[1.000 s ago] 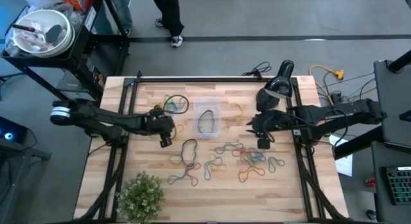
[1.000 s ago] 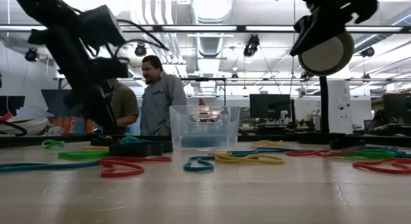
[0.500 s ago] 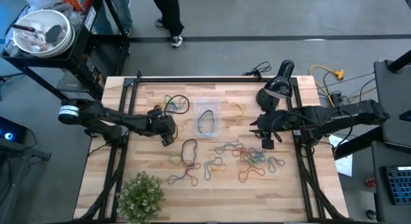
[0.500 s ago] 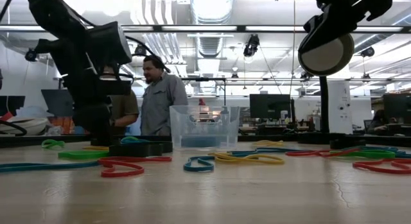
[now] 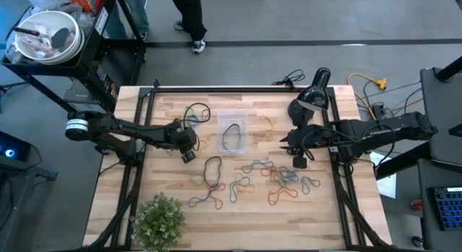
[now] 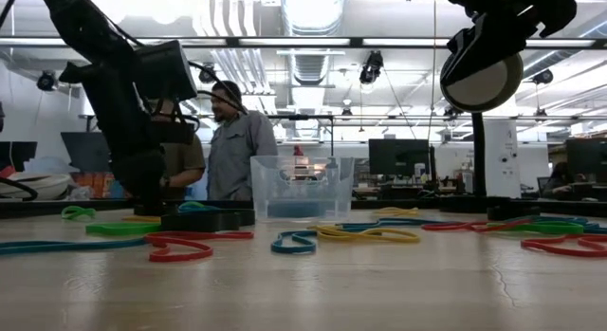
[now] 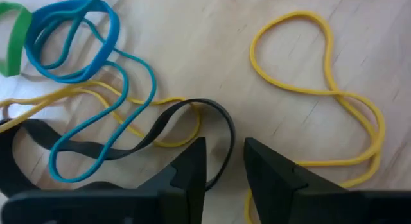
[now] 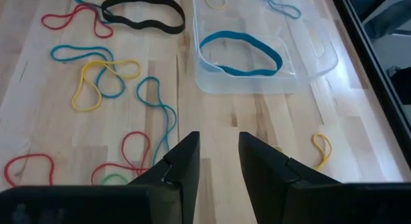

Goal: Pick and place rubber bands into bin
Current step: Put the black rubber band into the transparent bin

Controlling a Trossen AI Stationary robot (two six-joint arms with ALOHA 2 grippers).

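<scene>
Several rubber bands point(image 5: 253, 181) in many colours lie loose on the wooden table. The clear bin point(image 5: 233, 133) stands in the middle with a blue band point(image 8: 241, 54) inside. My left gripper point(image 5: 190, 141) is low over the bands left of the bin, pointing steeply down. Its fingers stand open on either side of the curved end of a black band point(image 7: 226, 137), which lies on yellow point(image 7: 160, 137) and under blue bands point(image 7: 96, 121). My right gripper point(image 5: 287, 145) hovers open right of the bin, with nothing between its fingers point(image 8: 183, 163). My left gripper comes from above with one finger point(image 7: 192, 169) on each side of the black band's curved end point(image 7: 225, 156), which lies flat on the table. Whether either finger touches the band, I cannot tell.
A potted plant point(image 5: 159, 219) stands at the near left edge. A black stand point(image 5: 317, 86) and cables sit at the far right corner. People stand in the room beyond the table point(image 6: 237, 141). A white bowl point(image 5: 45, 35) rests on a side rack.
My left gripper has sunk a little toward the table and rolled its wrist over the bands left of the bin. The bands and the bin lie as before.
</scene>
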